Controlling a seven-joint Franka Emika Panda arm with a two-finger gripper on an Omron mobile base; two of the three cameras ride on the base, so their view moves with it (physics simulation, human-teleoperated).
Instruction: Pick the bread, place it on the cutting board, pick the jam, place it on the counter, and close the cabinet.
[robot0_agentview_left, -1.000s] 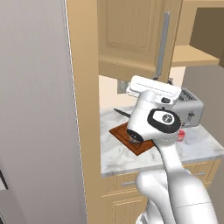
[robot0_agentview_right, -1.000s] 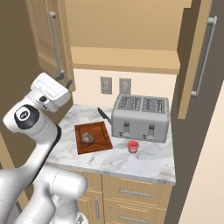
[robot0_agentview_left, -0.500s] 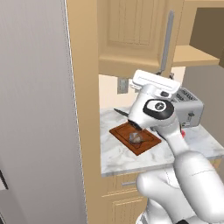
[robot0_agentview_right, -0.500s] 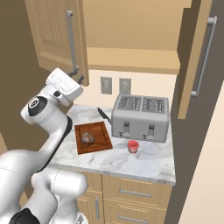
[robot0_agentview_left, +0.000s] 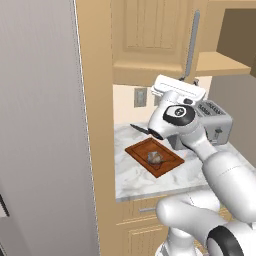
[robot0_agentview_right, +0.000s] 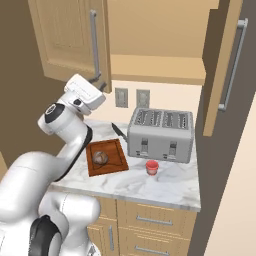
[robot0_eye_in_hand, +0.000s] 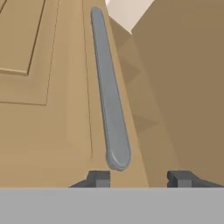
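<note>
A silver four-slot toaster (robot0_agentview_right: 161, 134) stands on the worktop. A black knife (robot0_agentview_right: 119, 132) lies at its nine o'clock. Two wall outlets (robot0_agentview_right: 132, 97) sit at its eleven o'clock.

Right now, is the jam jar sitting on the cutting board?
No, the jam stands on the counter in front of the toaster, apart from the cutting board, which holds the bread.

The bread (robot0_agentview_right: 100, 158) lies on the cutting board (robot0_agentview_right: 114, 165), which sits on the counter (robot0_agentview_right: 170, 184) left of the toaster (robot0_agentview_right: 161, 135). The jam (robot0_agentview_right: 152, 167) stands on the counter just before the toaster, right of the board. A knife (robot0_agentview_right: 119, 132) lies behind the board. Above hangs the cabinet (robot0_agentview_right: 65, 40); the hand (robot0_eye_in_hand: 140, 178) sits just under its door handle (robot0_eye_in_hand: 109, 92).
</note>
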